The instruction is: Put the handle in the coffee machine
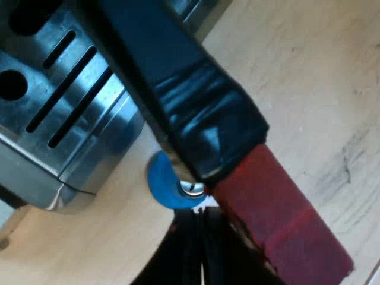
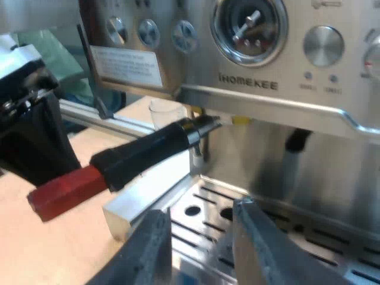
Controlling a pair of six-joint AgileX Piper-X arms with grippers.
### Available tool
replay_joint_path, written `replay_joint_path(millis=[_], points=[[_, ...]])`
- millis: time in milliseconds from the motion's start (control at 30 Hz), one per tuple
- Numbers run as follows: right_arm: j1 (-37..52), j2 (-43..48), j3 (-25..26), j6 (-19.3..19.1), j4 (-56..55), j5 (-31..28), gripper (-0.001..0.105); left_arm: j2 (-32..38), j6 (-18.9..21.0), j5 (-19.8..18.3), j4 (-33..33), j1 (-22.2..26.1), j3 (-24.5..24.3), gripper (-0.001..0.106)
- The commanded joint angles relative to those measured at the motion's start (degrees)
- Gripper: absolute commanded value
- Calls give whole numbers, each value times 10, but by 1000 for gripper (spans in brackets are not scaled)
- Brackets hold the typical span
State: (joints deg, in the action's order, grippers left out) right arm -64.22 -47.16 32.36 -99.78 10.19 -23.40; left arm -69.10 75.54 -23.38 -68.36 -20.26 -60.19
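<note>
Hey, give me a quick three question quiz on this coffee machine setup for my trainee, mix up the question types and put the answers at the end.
1. True or false: the metal end of the handle is up at the front of the espresso machine.
2. Pick one: the right tool, fingers apart, hangs over A) the slotted drip tray, B) a mug, C) the bean hopper.
3. Fill the gap: away from the machine, the handle ends in the colour ___.

Key: 1 true; 2 A; 3 red.
</note>
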Motion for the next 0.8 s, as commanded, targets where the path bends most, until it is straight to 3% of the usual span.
replay_joint_path(millis=[33,367,533,600,700,800], points=[[-1,22,5,-3,-35,5,28,3,12,-93,5,-35,0,0],[-1,76,39,-2,-164,5,28,3,31,-83,54,-103,0,0],[-1,79,62,-15,-169,5,28,3,1,-94,80,-139,0,0],[-1,79,65,-19,-169,18,32,3,-12,-98,89,-147,0,0],[-1,79,68,-19,-171,88,48,3,-12,-97,112,-149,0,0],[-1,79,68,-19,-197,92,57,3,-12,-95,134,-149,0,0]])
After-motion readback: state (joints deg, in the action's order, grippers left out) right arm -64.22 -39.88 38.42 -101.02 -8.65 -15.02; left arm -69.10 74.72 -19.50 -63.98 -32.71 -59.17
